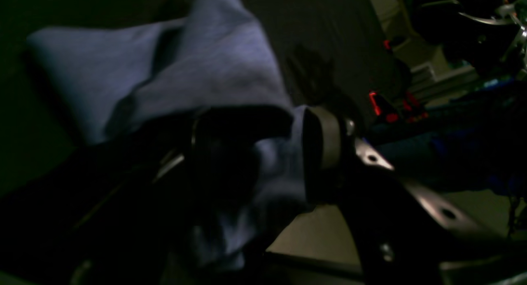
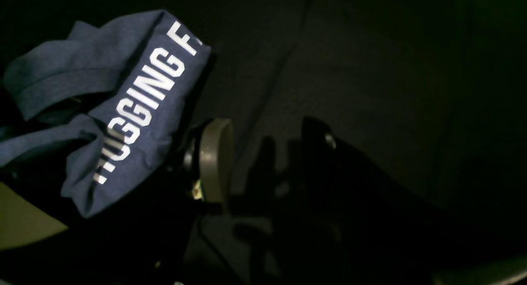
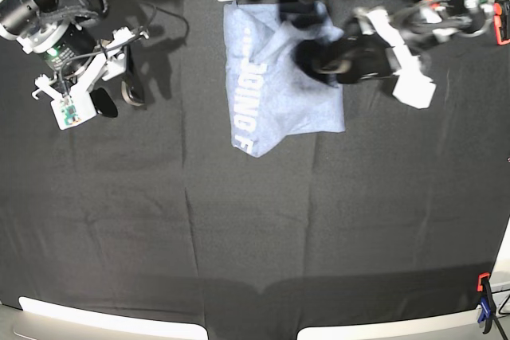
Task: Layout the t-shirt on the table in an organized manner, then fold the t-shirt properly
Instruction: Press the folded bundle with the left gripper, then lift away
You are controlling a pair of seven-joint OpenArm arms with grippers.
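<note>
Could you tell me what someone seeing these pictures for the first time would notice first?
Most striking is the blue-grey t-shirt, lying partly folded near the far edge of the black-covered table, its white lettering running down one side. The left gripper has its jaws part open above the shirt. The right gripper hovers off to the side over bare cloth, holding nothing.
</note>
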